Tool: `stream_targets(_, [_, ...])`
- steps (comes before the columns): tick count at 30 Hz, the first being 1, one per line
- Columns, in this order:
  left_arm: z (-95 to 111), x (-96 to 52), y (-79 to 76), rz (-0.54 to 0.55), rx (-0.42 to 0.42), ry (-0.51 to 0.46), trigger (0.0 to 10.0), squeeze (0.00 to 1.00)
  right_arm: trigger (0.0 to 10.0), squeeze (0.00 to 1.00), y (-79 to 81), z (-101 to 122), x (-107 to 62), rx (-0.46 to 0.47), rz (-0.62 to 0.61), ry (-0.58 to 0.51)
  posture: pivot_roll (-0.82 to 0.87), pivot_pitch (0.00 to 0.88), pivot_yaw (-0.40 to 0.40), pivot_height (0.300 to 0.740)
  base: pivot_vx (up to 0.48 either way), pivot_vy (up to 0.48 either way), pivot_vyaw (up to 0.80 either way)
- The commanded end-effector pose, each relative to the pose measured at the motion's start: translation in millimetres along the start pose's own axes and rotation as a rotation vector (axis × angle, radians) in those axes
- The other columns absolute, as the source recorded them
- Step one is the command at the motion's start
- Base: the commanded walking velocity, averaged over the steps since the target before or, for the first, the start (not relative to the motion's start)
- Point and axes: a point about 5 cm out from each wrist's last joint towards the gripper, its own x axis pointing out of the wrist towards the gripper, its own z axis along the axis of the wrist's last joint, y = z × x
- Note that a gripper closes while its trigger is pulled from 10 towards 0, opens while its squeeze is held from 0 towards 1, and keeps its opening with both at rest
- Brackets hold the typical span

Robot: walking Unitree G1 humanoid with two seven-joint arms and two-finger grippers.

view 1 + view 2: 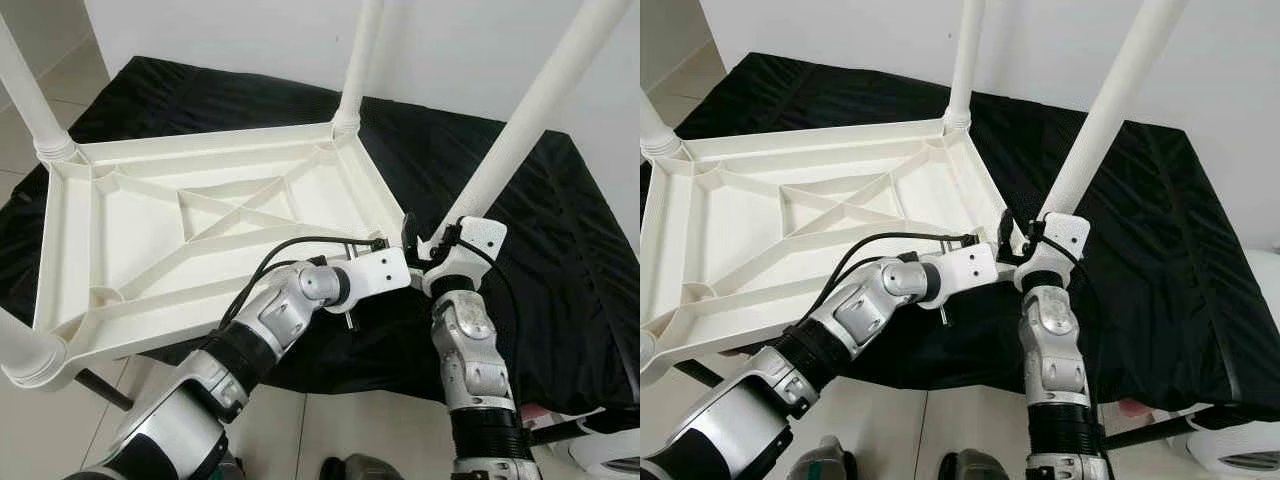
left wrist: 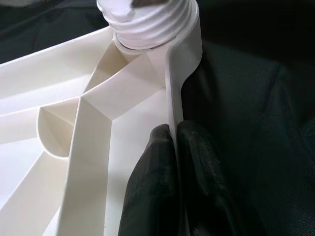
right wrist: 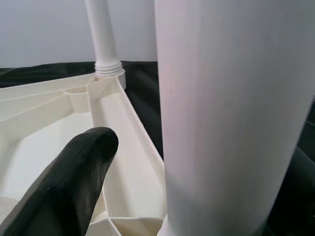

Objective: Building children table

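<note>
The left claw (image 1: 377, 294) is reaching in to the near right corner of the upturned white tabletop (image 1: 200, 225), which is lying on a black cloth (image 1: 540, 240). Just beside it, the right claw (image 1: 425, 243) is sitting at the base of the leg (image 1: 520, 130) rising from that corner.

In the left wrist view, the left claw's fingers (image 2: 157, 187) are pinching the tabletop's side wall (image 2: 179, 73), one each side.

In the right wrist view, one finger (image 3: 64, 187) is showing just left of the leg (image 3: 231, 113); I cannot tell whether this claw is gripping it.
</note>
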Motion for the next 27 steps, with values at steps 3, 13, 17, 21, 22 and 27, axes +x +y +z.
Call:
stream_targets(3, [-17, 8.5, -22.6, -0.124, -0.020, 0.089, 10.0, 0.00, 10.0, 1.00, 7.2, 10, 3.0, 0.019, 0.145, -0.043, 0.00, 0.002, -0.089, 0.740, 0.000, 0.000, 0.00])
stream_targets(13, [-18, 7.8, -21.8, -0.122, -0.022, 0.091, 10.0, 0.00, 10.0, 0.00, -20.8, 9, 3.8, -0.045, 0.299, -0.008, 0.00, 0.012, -0.087, 0.740, 0.000, 0.000, 0.00])
stream_targets(17, [-18, 7.7, -22.1, -0.123, -0.024, 0.090, 10.0, 0.00, 10.0, 0.00, -35.0, 12, 5.4, -0.090, 0.357, -0.003, 0.00, 0.017, -0.084, 0.740, 0.000, 0.000, 0.00])
stream_targets(21, [-17, 7.9, -22.3, -0.124, -0.025, 0.089, 10.0, 0.00, 10.0, 0.00, -42.8, 14, 6.9, -0.112, 0.394, 0.006, 0.00, 0.020, -0.081, 0.740, 0.000, 0.000, 0.00])
stream_targets(22, [-17, 8.1, -22.5, -0.125, -0.025, 0.088, 10.0, 0.00, 10.0, 0.00, -46.4, 14, 8.0, -0.124, 0.417, 0.013, 0.00, 0.020, -0.080, 0.740, 0.000, 0.000, 0.00])
stream_targets(27, [-16, 8.2, -22.4, -0.126, -0.025, 0.087, 10.0, 0.00, 10.0, 0.00, -51.5, 15, 9.8, -0.145, 0.468, 0.034, 0.00, 0.025, -0.078, 0.740, 0.000, 0.000, 0.00])
